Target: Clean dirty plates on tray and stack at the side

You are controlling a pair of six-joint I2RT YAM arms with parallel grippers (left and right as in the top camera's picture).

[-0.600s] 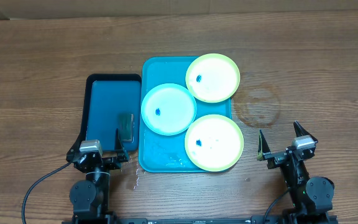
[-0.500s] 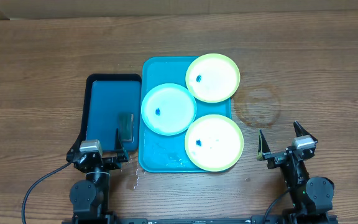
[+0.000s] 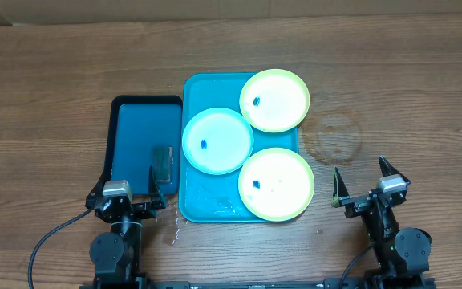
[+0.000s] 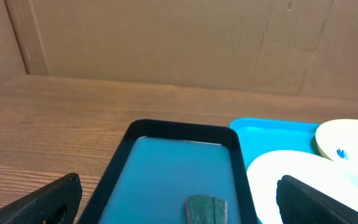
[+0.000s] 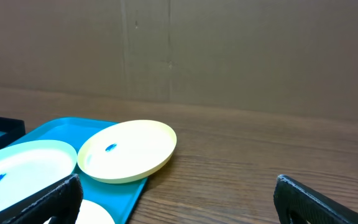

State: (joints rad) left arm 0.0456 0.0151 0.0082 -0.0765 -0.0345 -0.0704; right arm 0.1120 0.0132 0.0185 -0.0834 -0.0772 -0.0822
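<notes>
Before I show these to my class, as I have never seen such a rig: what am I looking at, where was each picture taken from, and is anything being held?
These are two robot arms at a wooden table. One picture looks straight down from above; the other two come from a camera on each wrist, so the dark shapes in their lower corners are that arm's own fingers. The left gripper and the right gripper both stand open and hold nothing. On the turquoise tray lie three plates, each with a small blue smear: the light blue plate, the far yellow-green plate and the near yellow-green plate. Beside it, the dark tray holds a small greenish pad.
</notes>
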